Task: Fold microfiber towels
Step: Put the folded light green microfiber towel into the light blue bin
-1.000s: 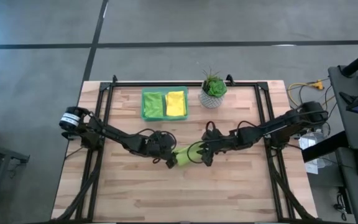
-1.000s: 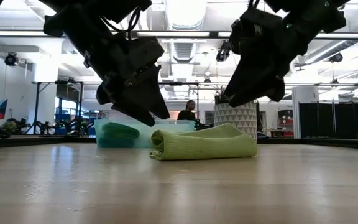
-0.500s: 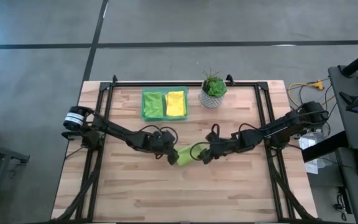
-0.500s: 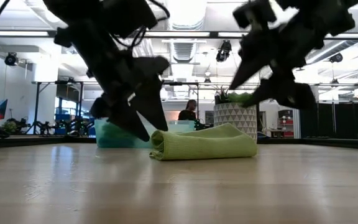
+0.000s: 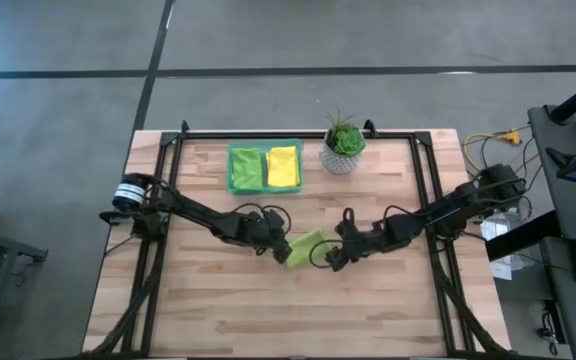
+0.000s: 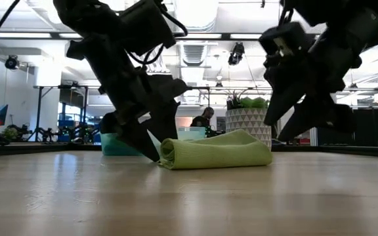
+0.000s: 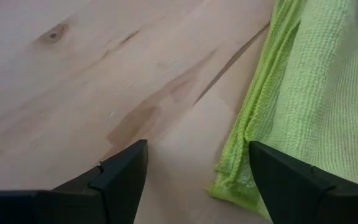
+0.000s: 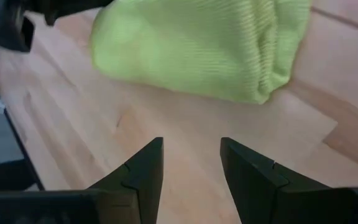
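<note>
Both arms have dropped lower vs a sec ago, and the right gripper [image 5: 330, 262] has slid off the towel toward the bench's near side. Folded lime green towel [image 5: 305, 246] lies mid-bench [image 5: 368, 310], unmoved, w/ nothing holding it. Left gripper [image 5: 280, 253] sits low at the towel's left end, fingers apart by a wide gap, empty; its wrist view shows the towel's layered edge [image 7: 303, 99] just ahead and bare wood between the fingers. Right gripper is just beside the towel's right end, fingers apart by a narrower gap, also empty; its wrist view has the towel roll [image 8: 204, 43] ahead, not touching.

At the bench's far side a green tray [image 5: 265, 148] holds two more towels side by side: a green towel [image 5: 248, 169] on the left, a yellow towel [image 5: 283, 166] on the right. Potted plant [image 5: 343, 146] stands just right of the tray. From the low view a person [image 6: 204, 120] is in the room beyond.
</note>
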You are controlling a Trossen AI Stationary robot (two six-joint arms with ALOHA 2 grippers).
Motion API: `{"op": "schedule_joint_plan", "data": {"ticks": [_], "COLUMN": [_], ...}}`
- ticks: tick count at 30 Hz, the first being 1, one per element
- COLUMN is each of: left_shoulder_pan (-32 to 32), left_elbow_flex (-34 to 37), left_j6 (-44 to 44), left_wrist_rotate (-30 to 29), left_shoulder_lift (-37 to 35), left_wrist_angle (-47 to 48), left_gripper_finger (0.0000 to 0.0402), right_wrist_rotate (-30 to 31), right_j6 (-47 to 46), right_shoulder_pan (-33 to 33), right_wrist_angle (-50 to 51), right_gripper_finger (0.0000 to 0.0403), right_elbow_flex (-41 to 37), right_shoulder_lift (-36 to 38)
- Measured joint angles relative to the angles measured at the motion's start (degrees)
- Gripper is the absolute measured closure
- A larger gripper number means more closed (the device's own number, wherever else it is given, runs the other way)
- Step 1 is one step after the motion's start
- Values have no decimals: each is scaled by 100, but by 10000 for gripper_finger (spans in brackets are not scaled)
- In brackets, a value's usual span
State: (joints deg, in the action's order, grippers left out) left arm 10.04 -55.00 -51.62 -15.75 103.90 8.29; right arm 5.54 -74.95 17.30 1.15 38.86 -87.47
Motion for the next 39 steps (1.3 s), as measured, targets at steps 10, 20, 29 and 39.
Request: {"op": "schedule_joint_plan", "data": {"ticks": [10,20,29,39], "left_shoulder_pan": [501,653,468,727], "left_elbow_flex": [-57,-61,-153,-900], "left_j6": [-721,-949,-806,-780], "left_wrist_rotate": [131,16,-113,44], "left_shoulder_lift": [7,-169,285,809], "left_wrist_angle": [-116,-108,-88,-162], "left_gripper_finger": [139,140,140,140], "right_wrist_rotate": [-15,369,646,991], "right_j6": [-80,-1575,-2534,-2566], "right_shoulder_pan": [688,1096,712,354], "right_wrist_angle": [156,-514,-523,-1929], "right_gripper_finger": [248,248,248,238], "right_elbow_flex": [-1,-60,-285,-353], "right_shoulder_lift": [142,114,-577,-1087]}}
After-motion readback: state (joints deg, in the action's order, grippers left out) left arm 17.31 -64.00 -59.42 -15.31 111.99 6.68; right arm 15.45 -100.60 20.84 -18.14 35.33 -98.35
